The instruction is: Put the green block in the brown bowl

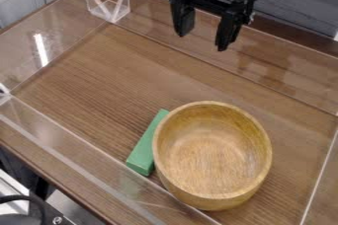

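The brown bowl [212, 154] sits on the wooden table at the front right, round and light-grained, with nothing in it. Tucked against its left side lies the green block [145, 146], flat on the table, part of it hidden by the bowl's rim. High at the back hangs my black gripper [208, 30], pointing down, open with nothing between its fingers, well away from both block and bowl.
Clear acrylic walls [53, 130] fence the wooden table [119, 81] on the left, front and right. A clear triangular bracket [107, 5] stands at the back left corner.
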Tool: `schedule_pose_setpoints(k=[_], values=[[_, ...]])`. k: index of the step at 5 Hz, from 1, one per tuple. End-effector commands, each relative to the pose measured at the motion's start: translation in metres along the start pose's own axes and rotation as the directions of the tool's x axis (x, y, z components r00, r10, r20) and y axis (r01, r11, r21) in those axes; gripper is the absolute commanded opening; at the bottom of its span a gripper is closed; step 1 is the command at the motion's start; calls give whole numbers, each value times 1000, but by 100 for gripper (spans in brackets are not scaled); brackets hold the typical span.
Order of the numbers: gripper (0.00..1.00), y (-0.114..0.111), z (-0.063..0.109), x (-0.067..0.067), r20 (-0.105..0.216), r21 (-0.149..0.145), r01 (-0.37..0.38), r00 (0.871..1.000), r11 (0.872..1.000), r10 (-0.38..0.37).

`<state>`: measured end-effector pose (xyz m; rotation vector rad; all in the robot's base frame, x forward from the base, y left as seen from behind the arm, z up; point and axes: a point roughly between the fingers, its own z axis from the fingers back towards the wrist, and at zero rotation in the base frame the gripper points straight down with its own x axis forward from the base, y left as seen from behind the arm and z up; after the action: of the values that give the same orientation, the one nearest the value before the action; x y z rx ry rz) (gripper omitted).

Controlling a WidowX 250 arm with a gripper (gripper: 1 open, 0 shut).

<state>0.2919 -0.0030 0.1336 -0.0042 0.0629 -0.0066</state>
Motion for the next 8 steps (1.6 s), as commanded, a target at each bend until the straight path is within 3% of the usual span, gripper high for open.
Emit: schedule_pose_setpoints(k=[1, 2, 3, 4, 5, 8], values=[[100, 6, -8, -18, -11, -1, 21, 1000, 1000, -21], [100, 16, -21, -55, -20, 3, 56, 998, 998, -56], [100, 25, -22, -95, 20, 10, 90, 996, 996, -90], [100, 35, -23, -113, 80, 18, 100, 992, 995, -101], [100, 39, -33, -113, 97, 21, 96, 990, 995, -98], [100, 27, -56, -109, 108, 4, 97, 989, 995, -97]])
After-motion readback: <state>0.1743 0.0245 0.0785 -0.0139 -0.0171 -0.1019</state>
